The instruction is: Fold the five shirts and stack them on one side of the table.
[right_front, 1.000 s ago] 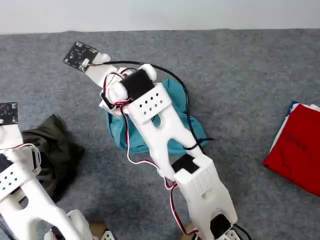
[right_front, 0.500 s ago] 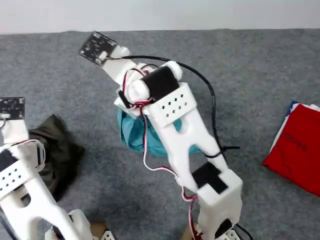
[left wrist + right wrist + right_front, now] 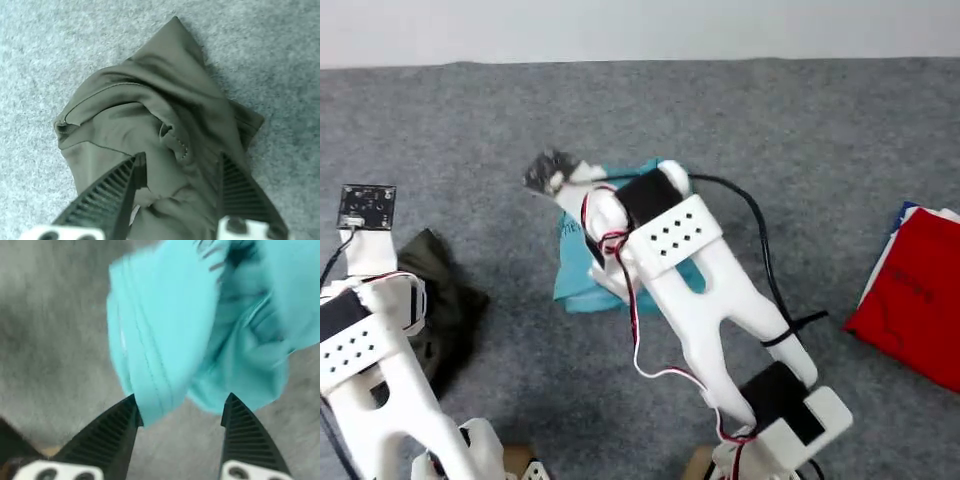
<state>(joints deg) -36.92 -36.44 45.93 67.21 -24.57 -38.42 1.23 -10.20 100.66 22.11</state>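
Teal shirt [image 3: 575, 288] bunched mid-way across the grey table [image 3: 800, 150].
The right arm hides most of it, so its long axis is unclear; the right gripper [image 3: 182, 399] hangs above, jaws part open. At left, the left gripper [image 3: 181, 157] gapes over a crumpled olive shirt [image 3: 450, 300]; a red-topped stack [image 3: 910, 300] lies at right.

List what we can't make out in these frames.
1. Teal shirt: in the high view the right arm covers its middle. In the right wrist view it is blurred, so its fold state is unreadable.
2. Red shirt: cut off by the high view's right edge. The shirts under it cannot be counted.
3. Dark olive shirt: in the high view the left arm hides one side. In the left wrist view the lower edge cuts it off.
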